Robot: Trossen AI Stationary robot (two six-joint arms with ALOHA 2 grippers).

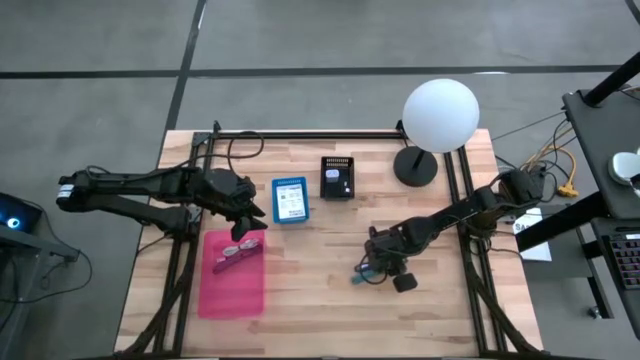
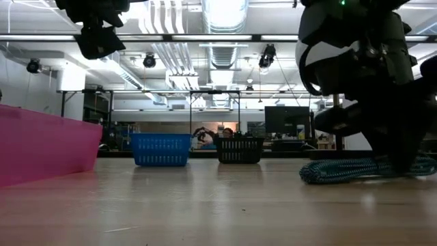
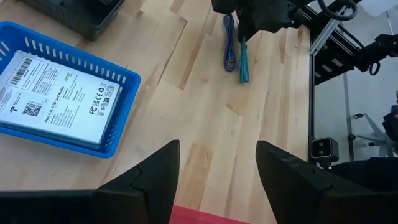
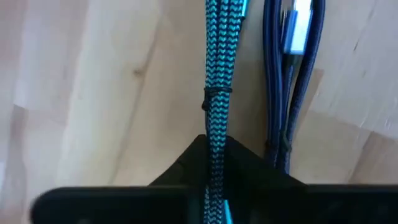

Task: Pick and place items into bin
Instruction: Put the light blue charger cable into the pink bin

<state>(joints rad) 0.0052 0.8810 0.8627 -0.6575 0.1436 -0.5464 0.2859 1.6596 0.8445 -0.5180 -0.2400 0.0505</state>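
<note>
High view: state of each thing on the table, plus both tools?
left tool: open, empty, above the pink bin's end.
right tool: shut on the teal cable, low at the table.
teal cable: on the wood, pinched.
blue cable: bundled, beside the teal one, not gripped.
pink bin: upright, small items at one end.
blue basket: upright, holds a white packet.
black basket: upright, contents unclear.

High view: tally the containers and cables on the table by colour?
Pink bin: 1
Blue basket: 1
Black basket: 1
Teal cable: 1
Blue-purple cable: 1
Total: 5
</note>
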